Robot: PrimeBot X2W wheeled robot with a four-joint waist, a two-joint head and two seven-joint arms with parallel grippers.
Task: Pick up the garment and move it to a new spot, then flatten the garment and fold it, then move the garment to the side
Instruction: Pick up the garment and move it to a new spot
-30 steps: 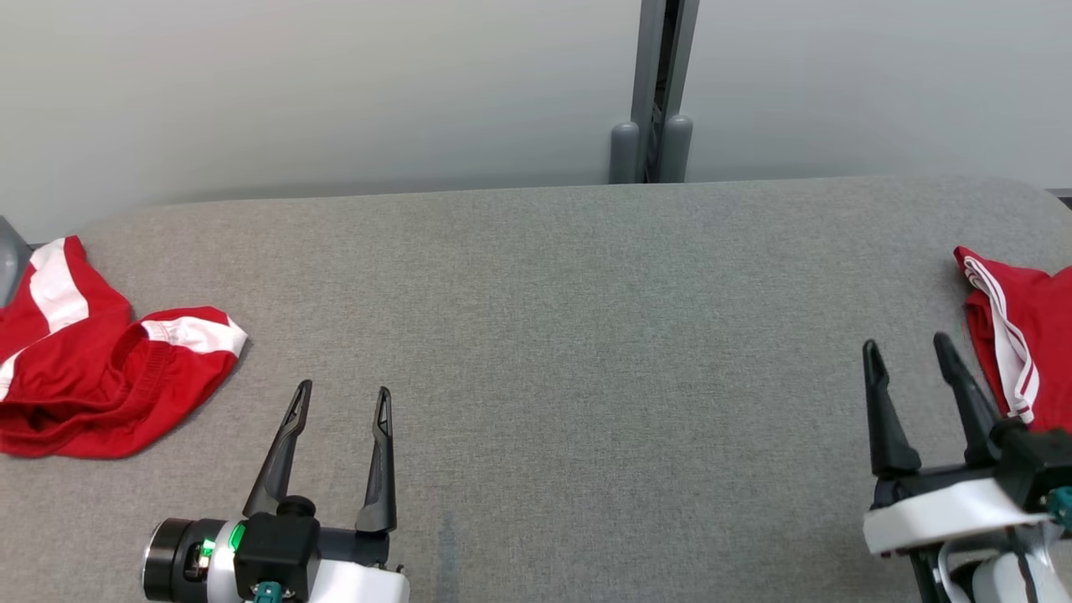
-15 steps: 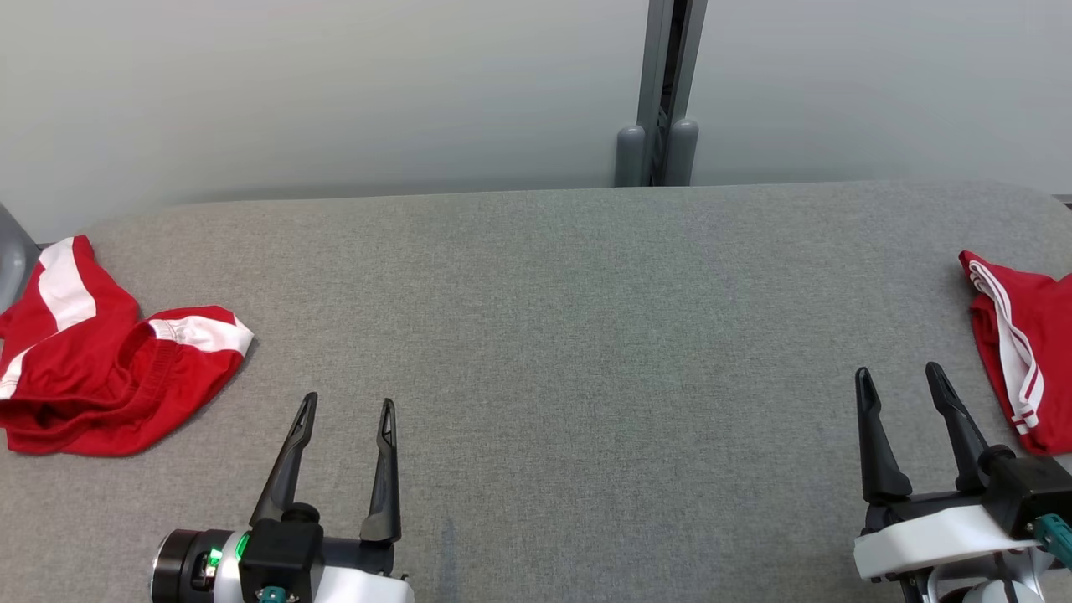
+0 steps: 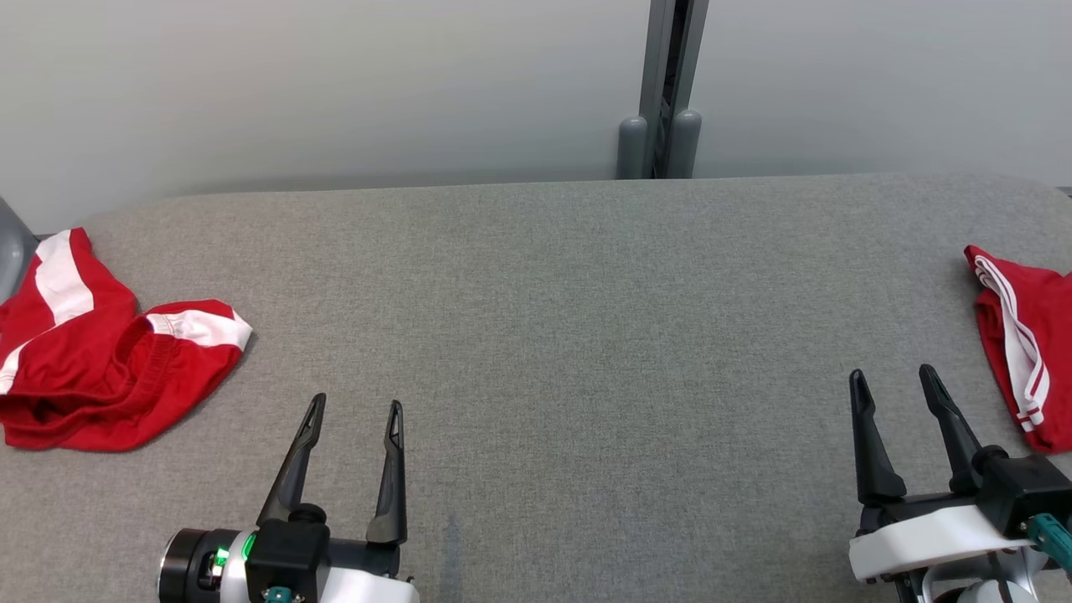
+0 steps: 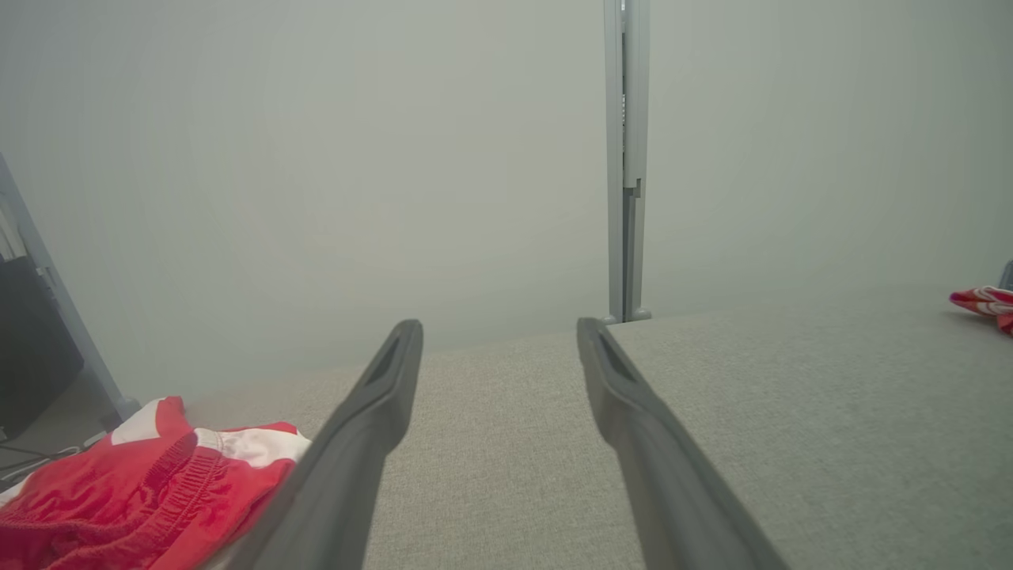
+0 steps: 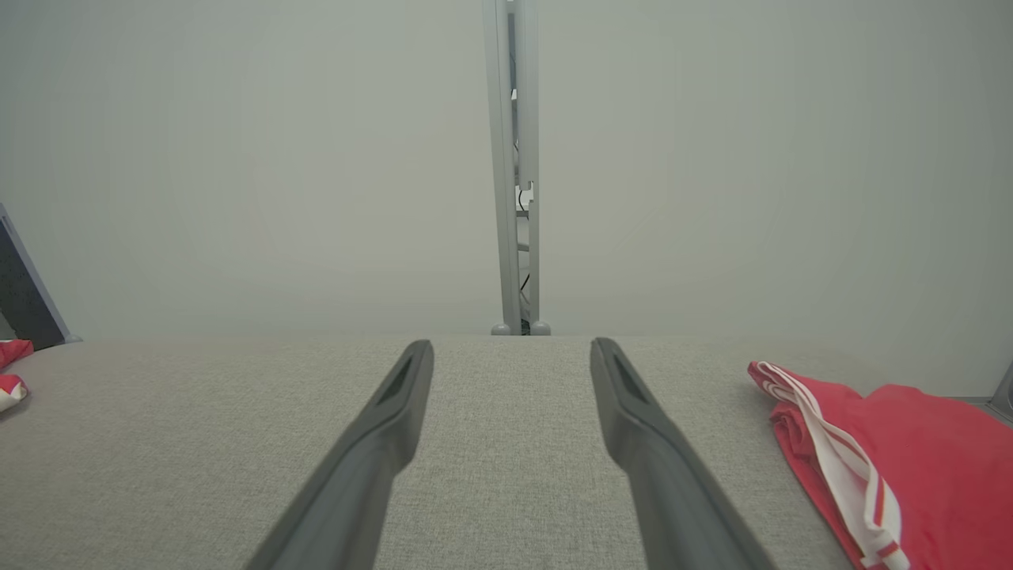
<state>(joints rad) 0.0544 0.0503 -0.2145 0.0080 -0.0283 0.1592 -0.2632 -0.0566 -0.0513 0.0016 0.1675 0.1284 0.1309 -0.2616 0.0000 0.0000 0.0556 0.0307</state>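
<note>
You have both grippers empty right now: the left gripper point(image 3: 357, 404) and the right gripper point(image 3: 891, 373) hover low over the near edge of the grey table point(image 3: 569, 318), fingers spread apart and touching no cloth. The striped red garment point(image 3: 1034, 335), with thin white lines along its edge, lies at the table's right edge, just beside your right gripper. It looks compact and layered, so I'd judge that piece already folded and set aside. The crumpled red garment point(image 3: 100, 377), with broad white bands, sits bunched at the left edge, near your left gripper but apart from it, its waistband rucked and nothing laid flat. For that one, as I read it, everything is left: pick it up, carry it to the bare middle of the table, spread it, fold it, and move it to the side.
</note>
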